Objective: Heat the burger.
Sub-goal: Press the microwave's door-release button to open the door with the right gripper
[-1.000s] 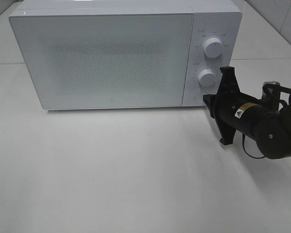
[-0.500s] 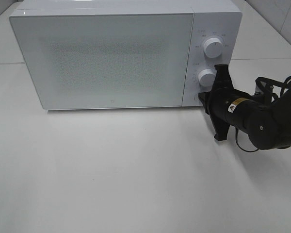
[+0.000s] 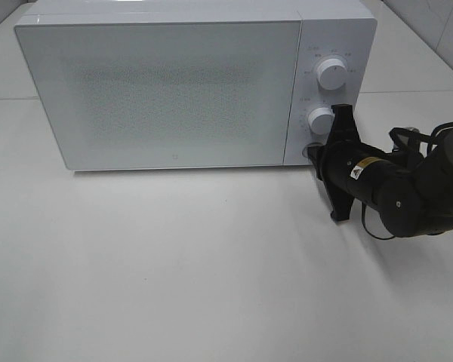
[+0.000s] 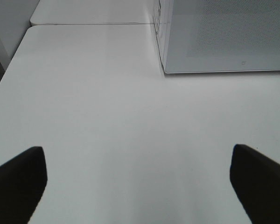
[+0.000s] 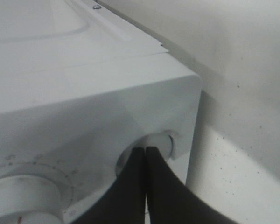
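Below the microwave's [image 3: 174, 83] lower knob [image 3: 322, 121], closed right jaws touch its button [image 5: 161, 142].

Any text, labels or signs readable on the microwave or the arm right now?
Nothing reads clearly.
Markings around the upper dial and lower dial: too small to read.
Small logo low on the microwave door: too small.
Yellow sticker on the right arm: triangle warning sign, wording blurred.
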`<state>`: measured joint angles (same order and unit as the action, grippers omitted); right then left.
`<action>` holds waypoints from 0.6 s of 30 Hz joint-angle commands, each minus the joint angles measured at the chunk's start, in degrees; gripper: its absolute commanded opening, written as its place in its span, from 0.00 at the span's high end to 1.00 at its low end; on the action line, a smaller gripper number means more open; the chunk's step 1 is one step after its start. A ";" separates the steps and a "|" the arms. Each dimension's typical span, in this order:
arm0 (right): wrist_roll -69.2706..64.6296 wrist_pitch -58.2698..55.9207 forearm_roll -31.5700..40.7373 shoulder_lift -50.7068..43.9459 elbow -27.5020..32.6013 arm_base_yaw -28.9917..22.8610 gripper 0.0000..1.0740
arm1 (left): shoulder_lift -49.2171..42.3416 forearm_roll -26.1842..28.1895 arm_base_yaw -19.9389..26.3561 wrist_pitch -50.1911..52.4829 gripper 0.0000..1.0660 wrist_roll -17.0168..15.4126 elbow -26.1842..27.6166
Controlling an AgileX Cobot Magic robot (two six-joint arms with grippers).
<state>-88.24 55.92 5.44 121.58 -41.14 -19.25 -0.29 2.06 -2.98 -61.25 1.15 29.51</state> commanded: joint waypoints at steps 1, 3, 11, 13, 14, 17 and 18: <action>1.95 4.24 1.15 -0.34 -0.86 -0.17 1.00 | -0.92 0.06 0.17 -0.17 0.05 -0.17 0.06; 1.83 4.64 0.29 -0.34 -1.66 -0.17 1.00 | -0.92 0.06 0.17 -0.17 0.05 -0.17 0.06; 1.78 5.16 0.46 -0.34 -3.32 -0.17 1.00 | -0.92 0.06 0.17 -0.17 0.05 -0.17 0.06; 1.78 5.27 0.69 -0.34 -3.32 -0.17 1.00 | -0.92 0.06 0.17 -0.17 0.05 -0.17 0.06; 1.78 5.39 0.69 -0.34 -3.32 -0.17 1.00 | -0.92 0.06 0.17 -0.17 0.05 -0.17 0.06; 1.78 5.79 1.03 -0.34 -3.32 -0.17 1.00 | -0.92 0.06 0.17 -0.17 0.05 -0.17 0.06; 1.49 6.19 1.20 -0.34 -3.32 -0.17 1.00 | -0.92 0.06 0.17 -0.17 0.05 -0.17 0.06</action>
<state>-87.20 55.29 5.50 121.93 -42.23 -19.71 -0.29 2.06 -2.98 -61.25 1.15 29.51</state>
